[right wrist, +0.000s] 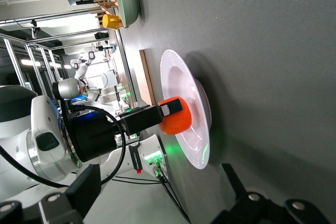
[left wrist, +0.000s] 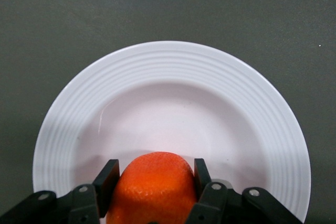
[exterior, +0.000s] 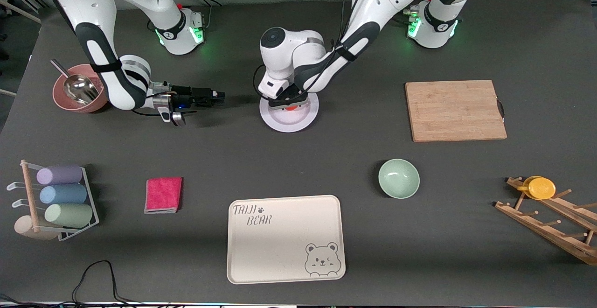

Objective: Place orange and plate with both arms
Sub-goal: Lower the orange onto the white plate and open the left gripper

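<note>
On the grey table (exterior: 354, 158), left claw (left wrist: 152, 182) grips orange (left wrist: 152, 190) over plate (left wrist: 173, 77).

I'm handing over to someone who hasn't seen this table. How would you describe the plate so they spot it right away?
Start at the wooden cutting board, then move toward the right arm's end of the table to the left gripper, which hangs low, shut on the orange. The plate lies flat directly beneath it. It is round, glossy white with a ridged rim, unlike the deeper mint-green bowl or the rectangular bear tray.
</note>
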Robot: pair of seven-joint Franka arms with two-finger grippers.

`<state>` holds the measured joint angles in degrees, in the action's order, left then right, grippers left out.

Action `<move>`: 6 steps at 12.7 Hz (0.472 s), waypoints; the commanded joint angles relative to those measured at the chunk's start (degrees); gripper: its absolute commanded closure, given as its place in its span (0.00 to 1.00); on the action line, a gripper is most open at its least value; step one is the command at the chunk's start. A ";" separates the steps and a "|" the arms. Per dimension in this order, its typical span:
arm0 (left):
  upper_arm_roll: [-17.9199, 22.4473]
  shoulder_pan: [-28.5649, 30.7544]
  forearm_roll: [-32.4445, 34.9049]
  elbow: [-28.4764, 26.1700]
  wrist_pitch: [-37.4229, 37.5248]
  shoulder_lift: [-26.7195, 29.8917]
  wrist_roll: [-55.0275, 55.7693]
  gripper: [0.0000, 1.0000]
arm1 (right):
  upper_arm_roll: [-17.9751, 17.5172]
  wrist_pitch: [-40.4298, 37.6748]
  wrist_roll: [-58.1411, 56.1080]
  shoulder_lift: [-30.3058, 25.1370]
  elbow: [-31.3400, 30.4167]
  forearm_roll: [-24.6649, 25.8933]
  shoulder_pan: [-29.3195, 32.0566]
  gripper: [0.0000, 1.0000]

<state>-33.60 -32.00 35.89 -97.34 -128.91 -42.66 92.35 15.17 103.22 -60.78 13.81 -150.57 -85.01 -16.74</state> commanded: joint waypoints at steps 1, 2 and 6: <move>0.65 -0.96 1.55 0.22 -1.07 -0.14 1.61 0.43 | -0.05 -0.22 -1.62 1.83 0.98 -2.52 -0.49 0.00; 0.65 -0.96 1.64 0.23 -1.95 -0.31 1.52 0.43 | -0.05 -0.22 -1.71 1.92 0.98 -2.96 -0.49 0.00; 0.73 -0.79 2.08 0.23 -2.22 -0.93 0.65 0.09 | -0.05 -0.04 -1.88 2.71 1.25 -3.67 -0.40 0.00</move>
<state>-33.53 -32.01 36.70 -97.36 -130.47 -43.36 92.34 15.16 103.23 -60.95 15.10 -150.28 -86.91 -16.74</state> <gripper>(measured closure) 0.348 0.000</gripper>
